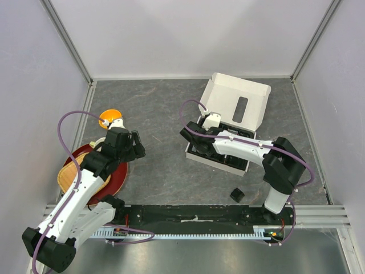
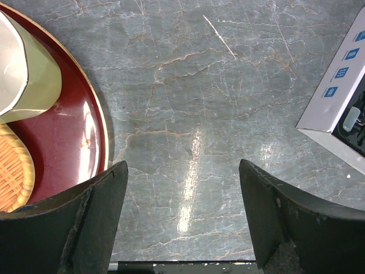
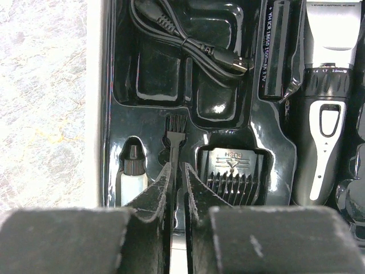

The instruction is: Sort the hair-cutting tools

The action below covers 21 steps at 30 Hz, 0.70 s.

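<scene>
The clipper [image 3: 325, 114], cable [image 3: 188, 40], bottle [image 3: 132, 171] and one comb [image 3: 234, 171] lay in the black tray [image 3: 154, 80]. The right hand [image 3: 178, 171] straddled the brush [image 3: 175, 134] in its slot, but I could not tell whether it gripped. A loose comb [image 1: 237, 194] waited on the counter [image 2: 199, 85]. The left hand [image 2: 182, 211] hung open and empty.

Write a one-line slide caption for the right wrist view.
Right gripper jaws straddle a thin black brush in the black plastic tray, beside a tiny clear bottle.

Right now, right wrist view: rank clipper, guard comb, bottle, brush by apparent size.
1. clipper
2. guard comb
3. bottle and brush: both small and partly hidden, so I can't rank them.
</scene>
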Tool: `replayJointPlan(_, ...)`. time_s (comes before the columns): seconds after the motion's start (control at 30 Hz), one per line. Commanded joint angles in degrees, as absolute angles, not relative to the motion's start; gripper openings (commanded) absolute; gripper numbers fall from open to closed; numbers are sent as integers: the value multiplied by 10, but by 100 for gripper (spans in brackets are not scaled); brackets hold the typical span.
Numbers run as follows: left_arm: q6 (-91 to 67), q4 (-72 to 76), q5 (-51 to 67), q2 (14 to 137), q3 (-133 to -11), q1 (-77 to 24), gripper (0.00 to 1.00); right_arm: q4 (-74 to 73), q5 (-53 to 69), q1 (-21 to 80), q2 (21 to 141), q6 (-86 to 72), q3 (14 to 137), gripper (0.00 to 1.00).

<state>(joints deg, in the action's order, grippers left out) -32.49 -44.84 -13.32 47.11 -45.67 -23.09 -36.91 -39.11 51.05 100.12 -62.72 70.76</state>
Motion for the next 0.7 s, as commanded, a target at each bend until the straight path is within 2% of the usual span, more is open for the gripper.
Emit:
replayJointPlan(0.0, -306, -427, -129, 468, -458, -228, 85, -363, -412, 504, 989, -617, 731, 14)
replayJointPlan(0.3, -305, -428, -129, 468, -457, -228, 85, -343, -401, 496, 1009, -599, 727, 10)
replayJointPlan(0.67, -306, -427, -129, 471, -458, -228, 85, -322, -387, 492, 1023, -584, 724, 9)
